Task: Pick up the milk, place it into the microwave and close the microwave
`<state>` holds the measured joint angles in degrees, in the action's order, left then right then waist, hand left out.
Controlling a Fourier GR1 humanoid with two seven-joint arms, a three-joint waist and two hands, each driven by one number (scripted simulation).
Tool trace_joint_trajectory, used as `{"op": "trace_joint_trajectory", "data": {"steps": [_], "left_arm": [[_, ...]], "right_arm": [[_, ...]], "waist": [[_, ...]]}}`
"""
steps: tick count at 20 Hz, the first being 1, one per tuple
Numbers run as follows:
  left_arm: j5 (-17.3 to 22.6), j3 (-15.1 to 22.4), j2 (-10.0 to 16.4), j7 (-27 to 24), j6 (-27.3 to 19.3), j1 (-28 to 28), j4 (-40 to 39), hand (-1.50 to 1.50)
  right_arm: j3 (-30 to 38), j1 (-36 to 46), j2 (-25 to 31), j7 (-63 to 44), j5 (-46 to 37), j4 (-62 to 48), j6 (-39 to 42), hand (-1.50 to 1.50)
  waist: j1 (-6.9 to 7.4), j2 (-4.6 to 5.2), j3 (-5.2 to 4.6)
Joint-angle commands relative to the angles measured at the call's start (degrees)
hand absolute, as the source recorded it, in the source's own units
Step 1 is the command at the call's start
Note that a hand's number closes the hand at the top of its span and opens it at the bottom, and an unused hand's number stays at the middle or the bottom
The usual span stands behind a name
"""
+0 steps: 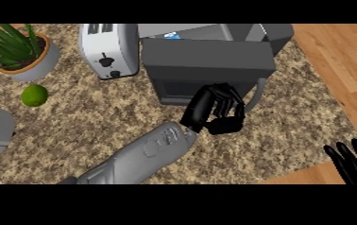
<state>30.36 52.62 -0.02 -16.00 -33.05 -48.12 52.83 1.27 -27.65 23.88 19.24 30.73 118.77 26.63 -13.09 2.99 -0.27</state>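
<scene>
Even, bright, diffuse light across the speckled counter point(90, 120)

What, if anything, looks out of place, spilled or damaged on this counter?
Nothing looks spilled, tipped or damaged. The lime lies loose near the potted plant. The toaster and microwave stand side by side. The left hand is at the microwave's front.

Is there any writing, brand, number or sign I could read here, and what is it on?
No text reads clearly.
Grey left forearm: raised marks on its casing, too blurred to read.
White toaster: dark knob, no legible label.
Dark grey box-shaped microwave: no lettering; small blue-and-white patch behind its top, too small to read.
</scene>
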Motion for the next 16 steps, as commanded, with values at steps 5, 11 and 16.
{"op": "trace_joint_trajectory", "data": {"steps": [5, 11, 16], "left_arm": [[7.77, -4.62, 0.02, -2.79, 1.36, -6.22, -6.13, 1.50], [11.73, -7.02, 0.02, -6.07, 3.35, -7.78, -10.58, 1.50], [15.24, -7.72, 0.02, -6.16, 3.76, -8.17, -11.39, 1.50]], "right_arm": [[1.09, 0.60, 0.96, -2.41, 2.05, 2.27, -1.36, -1.50], [2.22, 1.27, 2.13, -3.40, 3.94, 3.70, -1.25, -1.50], [2.40, 2.36, 2.73, -4.48, 5.45, 3.67, -1.41, -1.50]], "waist": [[-1.21, 0.49, 0.05], [-2.54, 1.28, 0.04], [-3.09, 1.77, 0.10]]}}
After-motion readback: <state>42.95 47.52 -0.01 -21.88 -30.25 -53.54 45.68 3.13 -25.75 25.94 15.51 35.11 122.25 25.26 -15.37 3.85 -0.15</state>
